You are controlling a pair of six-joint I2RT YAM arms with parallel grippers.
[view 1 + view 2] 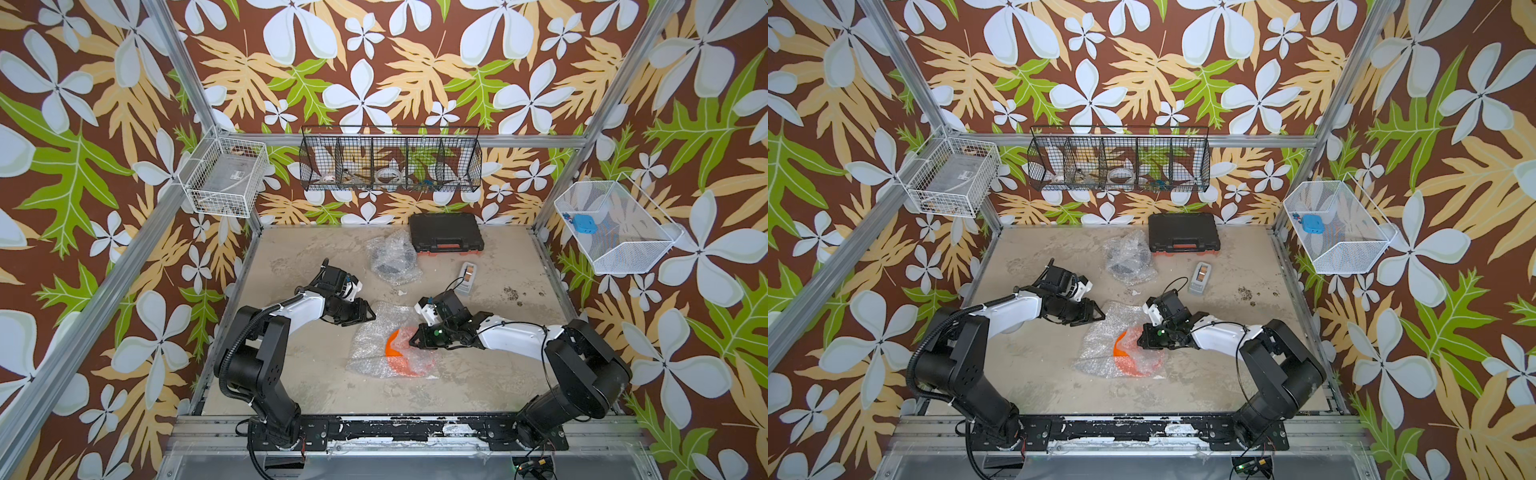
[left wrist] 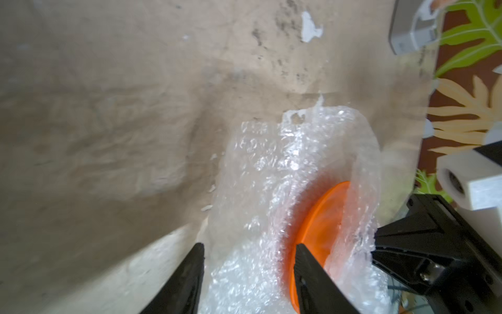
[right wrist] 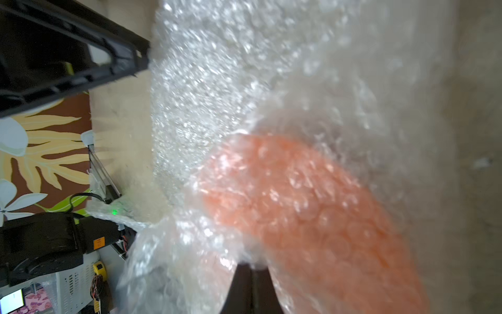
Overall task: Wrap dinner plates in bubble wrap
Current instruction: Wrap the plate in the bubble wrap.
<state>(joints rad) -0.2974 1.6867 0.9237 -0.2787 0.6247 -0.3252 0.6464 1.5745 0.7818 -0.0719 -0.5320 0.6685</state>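
Orange plate (image 1: 392,348) is recorded near the middle of the bench (image 1: 324,386), largely covered by a crumpled sheet of bubble wrap (image 1: 368,347). A crescent of bare orange rim is left exposed on the side toward the left arm. Whether the plate lies flat or is tipped up cannot be told.

Right gripper (image 1: 411,341): jaws are seen closed, with a gathered fold of the wrap pinched at their tips over the plate; this is confirmed in the right wrist view (image 3: 251,267), where the plate shows orange through the bubbles.

Left gripper (image 1: 372,317): jaws are seen standing apart at the sheet's far-left edge. In the left wrist view (image 2: 249,246) wrap is visible between the two fingers, but contact cannot be told.

A dark plate (image 1: 388,268), bundled in a second sheet (image 1: 392,245), is noted toward the rear of the bench, just beside a black case (image 1: 446,232). A grey dispenser (image 1: 467,278) lies nearby.
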